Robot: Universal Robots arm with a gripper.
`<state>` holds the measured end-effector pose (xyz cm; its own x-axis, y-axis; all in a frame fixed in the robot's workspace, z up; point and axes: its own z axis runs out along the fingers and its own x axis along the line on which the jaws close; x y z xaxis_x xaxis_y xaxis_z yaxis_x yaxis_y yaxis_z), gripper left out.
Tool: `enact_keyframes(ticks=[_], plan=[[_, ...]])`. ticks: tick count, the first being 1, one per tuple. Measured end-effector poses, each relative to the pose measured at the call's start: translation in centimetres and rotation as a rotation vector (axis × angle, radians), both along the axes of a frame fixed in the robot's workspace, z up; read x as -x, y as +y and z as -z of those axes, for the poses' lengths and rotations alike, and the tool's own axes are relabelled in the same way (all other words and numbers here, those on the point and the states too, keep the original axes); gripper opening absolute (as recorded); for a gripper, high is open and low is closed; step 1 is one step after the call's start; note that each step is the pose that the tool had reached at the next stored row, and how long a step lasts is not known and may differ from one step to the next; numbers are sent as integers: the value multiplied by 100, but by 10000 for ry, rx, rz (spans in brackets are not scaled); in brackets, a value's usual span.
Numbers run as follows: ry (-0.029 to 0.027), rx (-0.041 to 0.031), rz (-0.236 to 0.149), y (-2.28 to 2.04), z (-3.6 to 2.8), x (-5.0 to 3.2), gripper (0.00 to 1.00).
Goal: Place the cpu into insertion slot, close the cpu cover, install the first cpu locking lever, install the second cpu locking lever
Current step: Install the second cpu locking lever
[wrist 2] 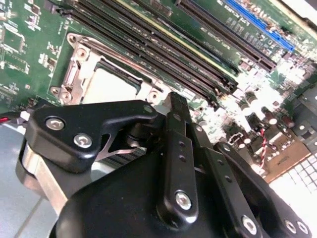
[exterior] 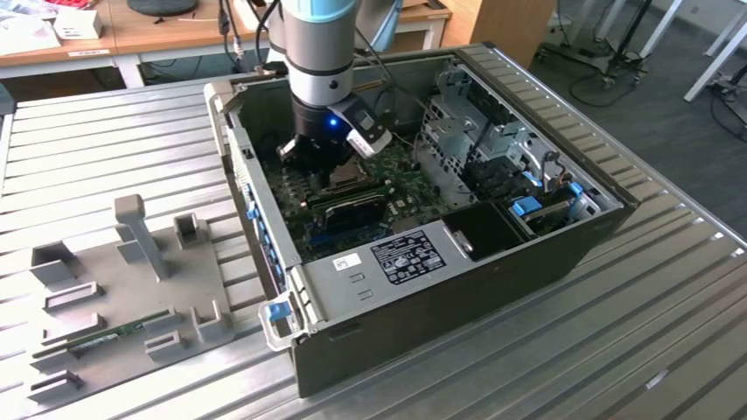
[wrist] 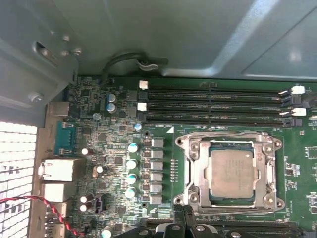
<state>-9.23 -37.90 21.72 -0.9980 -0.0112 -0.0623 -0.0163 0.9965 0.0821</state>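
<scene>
Your gripper [wrist 2: 176, 106] hovers at the slot's [wrist: 195, 168] eight o'clock, fingers clenched, empty; cpu [wrist: 232, 172] seated, cover [wrist: 271, 171] down.

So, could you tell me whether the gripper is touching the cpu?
Apart. In the first wrist view the cpu lies in the insertion slot, with the gripper off to its side.

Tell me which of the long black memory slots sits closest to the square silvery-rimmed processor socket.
The long black memory slot running right alongside the square silvery-rimmed socket; the other slots lie beyond it, toward the grey metal case wall.
</scene>
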Motion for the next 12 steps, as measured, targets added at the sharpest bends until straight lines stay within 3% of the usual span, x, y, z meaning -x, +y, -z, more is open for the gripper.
enact_keyframes(ticks=[12], plan=[[-1,-2,10,0,16,-348,11]])
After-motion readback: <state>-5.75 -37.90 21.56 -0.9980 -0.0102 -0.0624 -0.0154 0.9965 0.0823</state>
